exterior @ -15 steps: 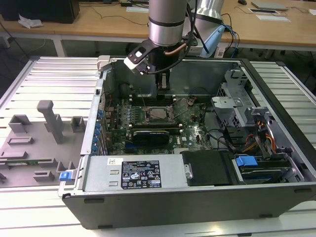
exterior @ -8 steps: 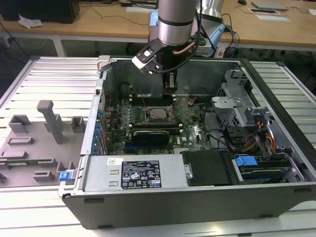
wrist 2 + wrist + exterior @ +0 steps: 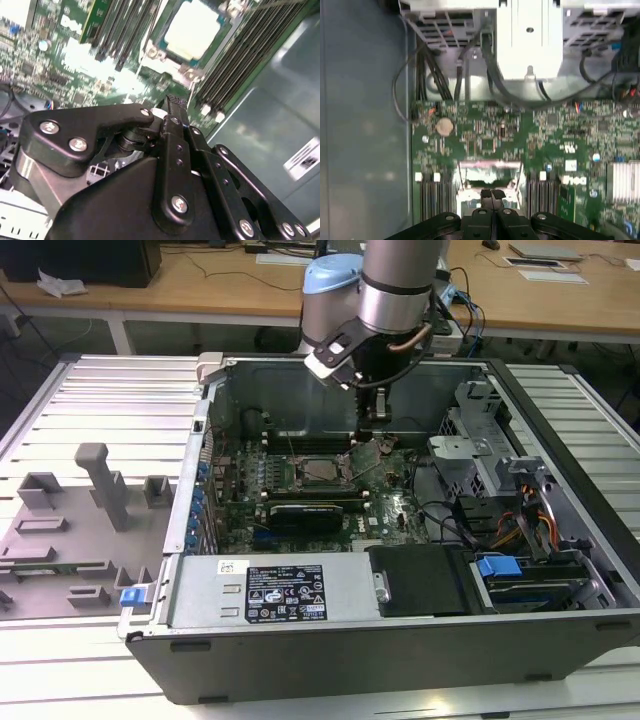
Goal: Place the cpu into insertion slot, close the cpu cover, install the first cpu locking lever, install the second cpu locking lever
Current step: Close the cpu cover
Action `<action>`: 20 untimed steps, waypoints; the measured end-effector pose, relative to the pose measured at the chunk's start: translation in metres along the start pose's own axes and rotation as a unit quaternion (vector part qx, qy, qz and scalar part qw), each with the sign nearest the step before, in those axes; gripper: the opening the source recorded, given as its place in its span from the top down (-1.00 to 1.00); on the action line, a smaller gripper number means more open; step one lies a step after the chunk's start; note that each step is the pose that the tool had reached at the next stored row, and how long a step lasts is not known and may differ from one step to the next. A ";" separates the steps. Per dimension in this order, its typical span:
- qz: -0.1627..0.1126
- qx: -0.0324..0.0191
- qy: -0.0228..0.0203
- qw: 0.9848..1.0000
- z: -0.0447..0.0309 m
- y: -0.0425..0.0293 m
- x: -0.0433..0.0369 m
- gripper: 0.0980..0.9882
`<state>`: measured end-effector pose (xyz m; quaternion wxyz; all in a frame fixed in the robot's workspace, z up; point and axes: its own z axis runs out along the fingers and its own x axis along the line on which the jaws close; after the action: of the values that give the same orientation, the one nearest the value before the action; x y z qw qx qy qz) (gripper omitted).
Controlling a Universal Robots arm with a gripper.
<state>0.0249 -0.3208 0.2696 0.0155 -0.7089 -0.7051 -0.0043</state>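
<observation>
The cpu [image 3: 192, 30], a small square chip with a pale metal top, lies in the insertion slot [image 3: 165, 55] on the green board. In the exterior view the cpu [image 3: 322, 472] sits mid-board inside the open case. My gripper [image 3: 378, 428] hangs just to the exterior view's right of the slot, a little above the board. Its black fingers [image 3: 486, 196] are pressed together, with nothing visible between them. A thin metal frame, the cpu cover [image 3: 490, 164], lies just beyond the fingertips. Whether it is flat or raised I cannot tell. The locking levers cannot be made out.
Long memory slots [image 3: 240, 55] flank the socket. A black graphics card [image 3: 305, 512] lies nearer the case front, with the power supply [image 3: 290, 590] in front of it. A drive cage [image 3: 480, 455] and cables [image 3: 450, 520] fill the right side. Grey fixtures [image 3: 100, 490] stand outside on the left.
</observation>
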 end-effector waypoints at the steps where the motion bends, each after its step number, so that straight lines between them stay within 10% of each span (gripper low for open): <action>1: 0.000 0.001 0.000 1.000 -0.0001 0.0040 0.0000 0.98; 3: 0.000 0.005 0.000 1.000 -0.0003 0.0206 0.0001 0.98; 8: 0.000 0.009 0.000 1.000 -0.0005 0.0365 0.0003 0.98; 20: 0.000 0.008 0.000 1.000 0.0157 0.0410 -0.0002 0.98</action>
<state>0.0656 -0.3208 0.2534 0.0206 -0.7087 -0.7052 0.0013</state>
